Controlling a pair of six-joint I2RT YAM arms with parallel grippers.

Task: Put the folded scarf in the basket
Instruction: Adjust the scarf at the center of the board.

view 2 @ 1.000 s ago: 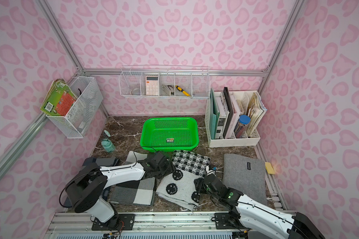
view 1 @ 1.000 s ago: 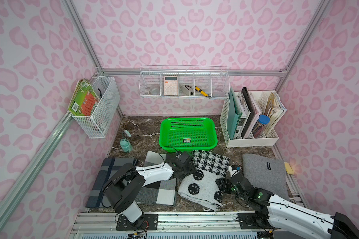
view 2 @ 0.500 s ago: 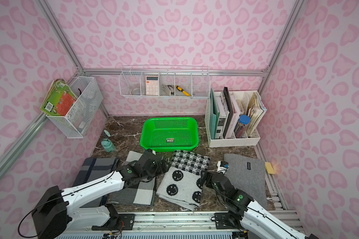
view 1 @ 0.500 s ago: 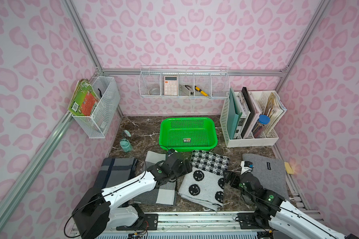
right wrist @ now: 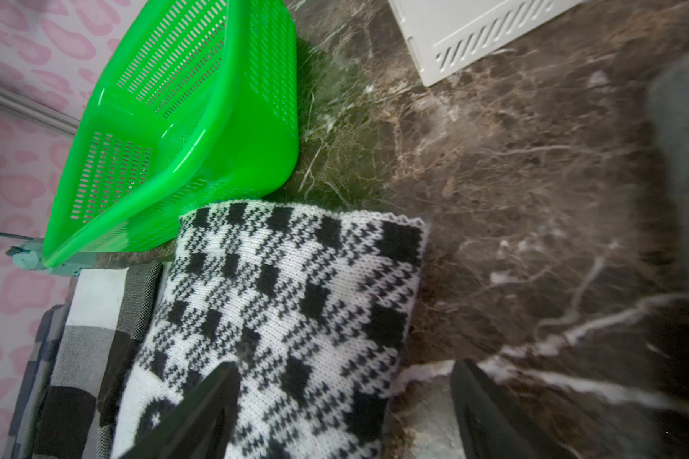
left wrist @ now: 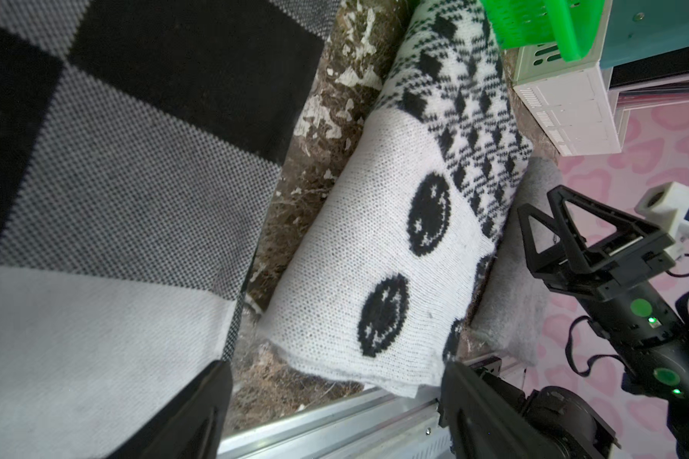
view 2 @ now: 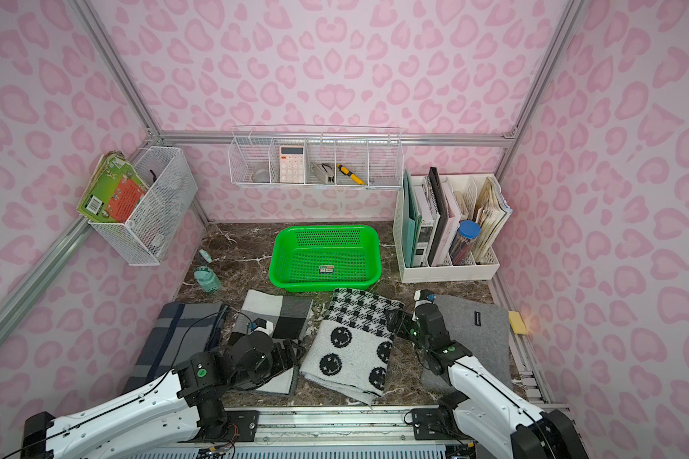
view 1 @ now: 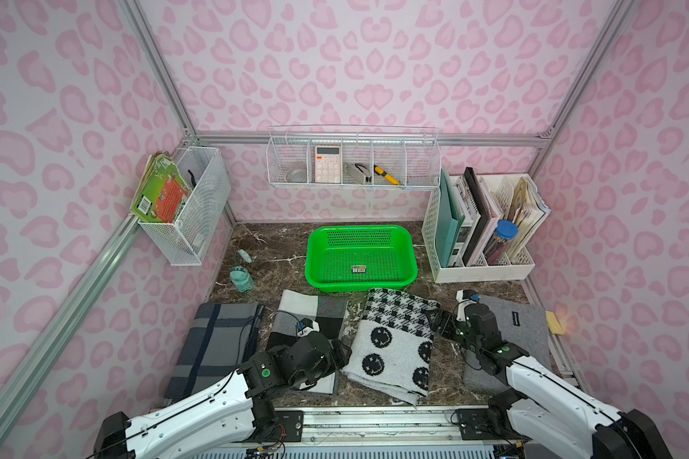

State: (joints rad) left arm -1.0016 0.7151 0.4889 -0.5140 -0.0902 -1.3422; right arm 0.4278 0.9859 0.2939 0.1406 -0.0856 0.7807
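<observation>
The folded scarf (view 1: pixel 394 341) (view 2: pixel 351 341), white knit with black houndstooth and smiley faces, lies flat on the marble just in front of the bright green basket (view 1: pixel 361 229) (view 2: pixel 327 228). The basket holds only a small label sticker. My left gripper (view 1: pixel 341 353) (left wrist: pixel 335 369) stands open at the scarf's left front edge, holding nothing. My right gripper (view 1: pixel 440 322) (right wrist: pixel 345 365) is open at the scarf's right edge, one finger over the houndstooth cloth (right wrist: pixel 287 310), the other over bare marble. The basket's near corner (right wrist: pixel 223 119) shows in the right wrist view.
A grey, black and white check scarf (view 1: pixel 311 318) and a dark plaid one (view 1: pixel 215 341) lie to the left, a grey felt pad (view 1: pixel 526 330) to the right. A white file organizer (view 1: pixel 482 270) stands at back right. Wire baskets (view 1: pixel 355 159) hang on the walls. A small teal bottle (view 1: pixel 241 278) is at left.
Both grippers have opened and let go of the smiley scarf, which now lies flatter. The left gripper drew back toward the front; the right gripper moved up along the scarf's right edge.
</observation>
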